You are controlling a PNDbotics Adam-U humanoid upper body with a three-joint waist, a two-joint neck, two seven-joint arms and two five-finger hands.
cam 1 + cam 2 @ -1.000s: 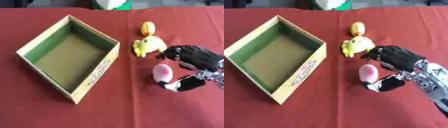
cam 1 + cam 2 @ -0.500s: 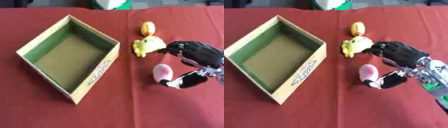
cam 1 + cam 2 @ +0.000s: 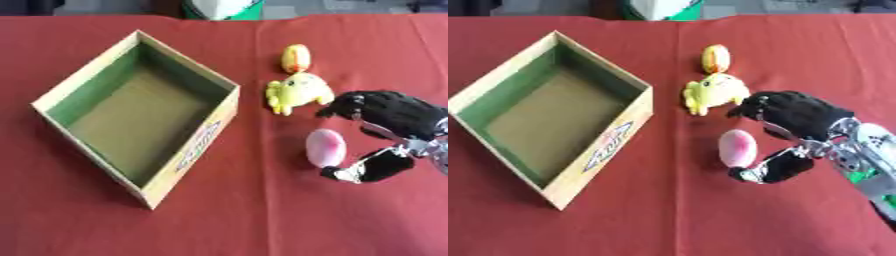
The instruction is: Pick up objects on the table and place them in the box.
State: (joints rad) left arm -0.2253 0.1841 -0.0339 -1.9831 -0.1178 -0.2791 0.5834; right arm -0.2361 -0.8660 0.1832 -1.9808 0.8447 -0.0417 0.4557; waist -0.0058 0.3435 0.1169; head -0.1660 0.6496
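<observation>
A pink egg-shaped object point(image 3: 325, 147) lies on the red tablecloth, right of the box. My right hand point(image 3: 798, 116) is around it from the right, fingers point(image 3: 750, 107) curved above it and thumb point(image 3: 772, 168) below, not closed on it. A yellow plush chick point(image 3: 299, 91) lies just above the hand, close to the fingers. A small yellow-orange egg-like toy point(image 3: 296, 57) sits beyond the chick. The open cardboard box point(image 3: 84, 82) with a green inside stands at the left and holds nothing. My left hand does not show.
A white and green object point(image 3: 221, 8) stands at the far edge of the table. Red cloth point(image 3: 262, 220) stretches bare in front of the box and hand.
My right hand has hardly moved around the pink egg. The egg has not moved.
</observation>
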